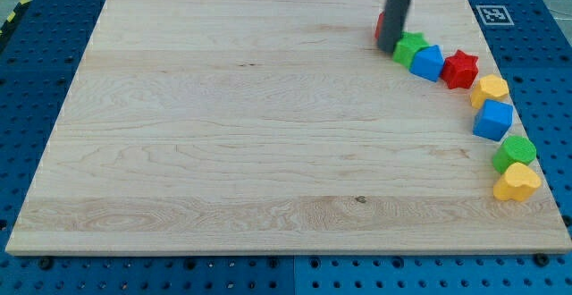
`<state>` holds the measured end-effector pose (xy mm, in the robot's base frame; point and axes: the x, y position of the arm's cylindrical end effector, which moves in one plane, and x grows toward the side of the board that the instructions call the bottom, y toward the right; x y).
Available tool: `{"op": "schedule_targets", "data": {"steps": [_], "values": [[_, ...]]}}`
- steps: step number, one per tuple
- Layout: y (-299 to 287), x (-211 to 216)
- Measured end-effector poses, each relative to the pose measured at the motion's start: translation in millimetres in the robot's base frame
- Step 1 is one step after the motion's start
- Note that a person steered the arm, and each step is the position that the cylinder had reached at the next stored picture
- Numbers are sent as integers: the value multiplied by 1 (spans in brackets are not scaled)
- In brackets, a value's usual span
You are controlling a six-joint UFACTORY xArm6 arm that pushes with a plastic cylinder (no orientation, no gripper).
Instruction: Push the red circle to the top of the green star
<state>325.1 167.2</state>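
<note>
The red circle (pixel 379 25) lies near the view's top right, mostly hidden behind my rod; only a sliver of it shows at the rod's left edge. The green star (pixel 410 47) sits just right of and below it, at the start of a curved row of blocks. My tip (pixel 390 49) rests on the board at the green star's left side, right below the red circle, close to both.
After the green star the row curves down the board's right side: a blue block (pixel 430 63), a red star (pixel 460 69), a yellow block (pixel 490 89), a blue cube (pixel 492 120), a green block (pixel 515 153) and a yellow heart (pixel 517 183). The board's right edge (pixel 536 134) is close.
</note>
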Motion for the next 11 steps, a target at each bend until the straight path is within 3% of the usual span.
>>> {"op": "schedule_targets", "data": {"steps": [1, 3, 5, 6, 7, 8, 9, 10, 11], "values": [[7, 0], [-54, 13], [-107, -27], [-81, -55], [-29, -55], [14, -42], [14, -42], [-34, -38], [-63, 8]]}}
